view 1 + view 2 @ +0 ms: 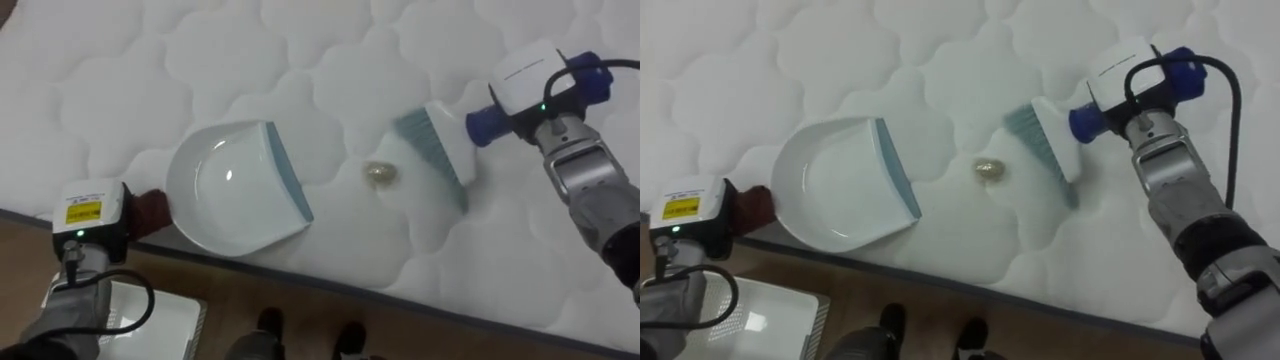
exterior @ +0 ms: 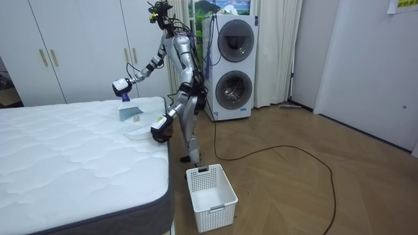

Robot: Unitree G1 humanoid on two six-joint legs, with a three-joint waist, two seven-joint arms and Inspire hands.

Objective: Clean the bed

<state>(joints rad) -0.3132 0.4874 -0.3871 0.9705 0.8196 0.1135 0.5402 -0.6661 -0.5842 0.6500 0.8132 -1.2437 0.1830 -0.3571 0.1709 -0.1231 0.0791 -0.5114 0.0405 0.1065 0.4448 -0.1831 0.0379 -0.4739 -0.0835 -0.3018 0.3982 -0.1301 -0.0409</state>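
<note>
White quilted mattress (image 1: 150, 60) carries a small crumpled scrap (image 1: 380, 174). It lies between the dustpan (image 1: 230, 190), gripped at the bed's edge by the left hand (image 1: 148, 212), and the brush (image 1: 440, 145), clasped by the right hand (image 1: 530, 80), with its bristles just beside the scrap.

You've got a white laundry basket (image 2: 222, 215) on the wooden floor (image 2: 294, 189), stacked washing machines (image 2: 233, 65) beside a curtain (image 2: 277, 52), and wardrobes (image 2: 65, 49).
</note>
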